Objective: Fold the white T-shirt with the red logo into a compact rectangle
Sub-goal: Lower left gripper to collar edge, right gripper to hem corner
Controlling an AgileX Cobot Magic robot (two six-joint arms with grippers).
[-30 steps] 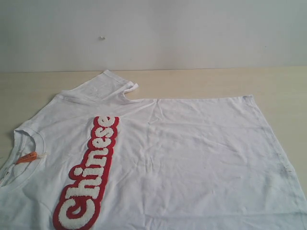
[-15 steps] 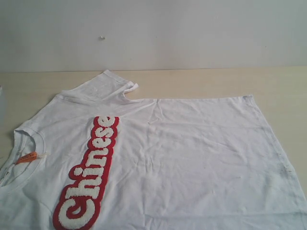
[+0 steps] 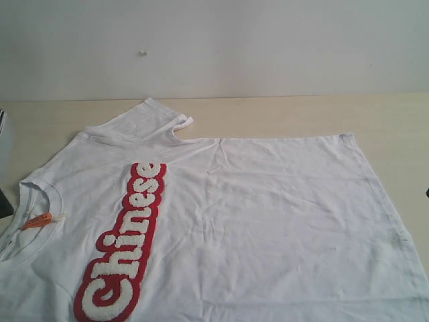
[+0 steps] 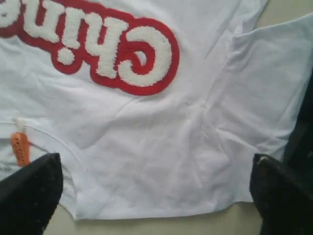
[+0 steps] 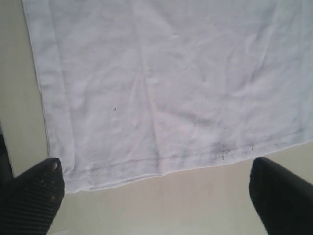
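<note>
The white T-shirt (image 3: 255, 221) lies spread flat on the table, neck to the left and hem to the right, one sleeve (image 3: 151, 117) pointing to the back. The red logo (image 3: 124, 248) runs down its left half, and it also shows in the left wrist view as the red logo (image 4: 98, 49). An orange neck tag (image 3: 37, 220) sits at the collar. My left gripper (image 4: 156, 196) hangs open above the shoulder edge of the shirt (image 4: 161, 161), beside the orange tag (image 4: 19, 149). My right gripper (image 5: 156, 196) is open over bare table just off the hem (image 5: 146, 166).
The beige table (image 3: 281, 114) runs back to a pale wall (image 3: 268, 47). Dark specks mark the hem (image 5: 225, 149). A dark sliver of arm shows at the left edge (image 3: 3, 201) of the exterior view, and another at the right edge (image 3: 427, 192).
Dark slivers of both arms have come into the exterior view's left and right edges. The shirt has not moved.
</note>
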